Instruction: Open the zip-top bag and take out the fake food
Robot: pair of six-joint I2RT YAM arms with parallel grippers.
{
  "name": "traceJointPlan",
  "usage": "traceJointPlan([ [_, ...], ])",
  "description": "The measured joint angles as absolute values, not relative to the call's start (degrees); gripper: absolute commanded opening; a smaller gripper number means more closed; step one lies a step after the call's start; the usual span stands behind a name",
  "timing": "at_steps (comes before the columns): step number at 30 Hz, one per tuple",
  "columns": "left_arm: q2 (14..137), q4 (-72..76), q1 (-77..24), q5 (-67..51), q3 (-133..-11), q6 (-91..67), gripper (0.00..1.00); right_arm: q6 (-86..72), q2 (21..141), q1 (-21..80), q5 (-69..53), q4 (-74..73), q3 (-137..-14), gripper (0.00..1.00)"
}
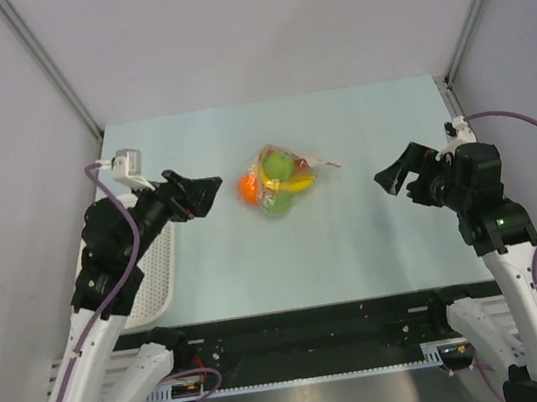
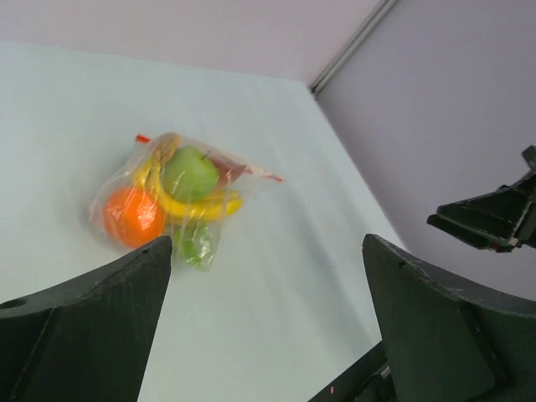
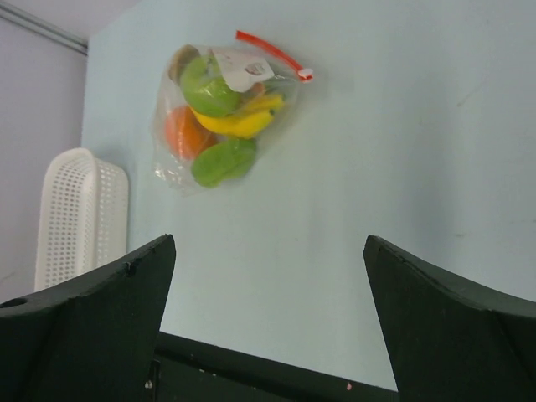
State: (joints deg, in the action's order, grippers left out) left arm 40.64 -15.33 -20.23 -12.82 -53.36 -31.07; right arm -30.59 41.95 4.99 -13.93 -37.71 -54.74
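At mid-surface (image 1: pixel 376 245), a little toward the far side: clear zip-top bag (image 1: pixel 265 161), lying flat, red zip strip (image 1: pixel 324 163) along the end nearer the right arm. Packed with fake food (image 1: pixel 284 184): round orange piece (image 1: pixel 248 191) at the left end, green apple (image 1: pixel 279 167) at the far side, yellow banana (image 1: pixel 296 184) across the middle, flat green piece (image 1: pixel 277 205) at the near end. Touched by neither arm.

Left fingers (image 1: pixel 203 184) spread wide, gripping nothing, hovering just left of the bag and aimed at it. Right fingers (image 1: pixel 406 158) equally wide apart and empty, farther from the bag, off to its right and pointed toward it.

Seen from each wrist view, bag beyond the tips of two dark fingers, toward the finger on the view's left side.

Beside the left arm, at the surface's left edge: white perforated basket (image 1: pixel 152 269), apart from the bag.
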Motion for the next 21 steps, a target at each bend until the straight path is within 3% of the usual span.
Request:
traceJointPlan([
  [5,51.9,-23.3,-20.2,-13.1,-59.7,-28.9,0.99,-29.8,45.1,5.0,-12.4,-39.9,-55.0,1.00],
  [11,62.5,-26.6,-20.2,-20.9,-56.7,-28.7,0.99,-31.6,52.2,5.0,-17.2,-37.4,-55.9,1.00],
  [21,57.5,-26.9,-20.1,-27.5,-51.2,-31.1,0.99,-38.8,87.5,7.4,-30.9,-22.7,-62.7,1.00],
])
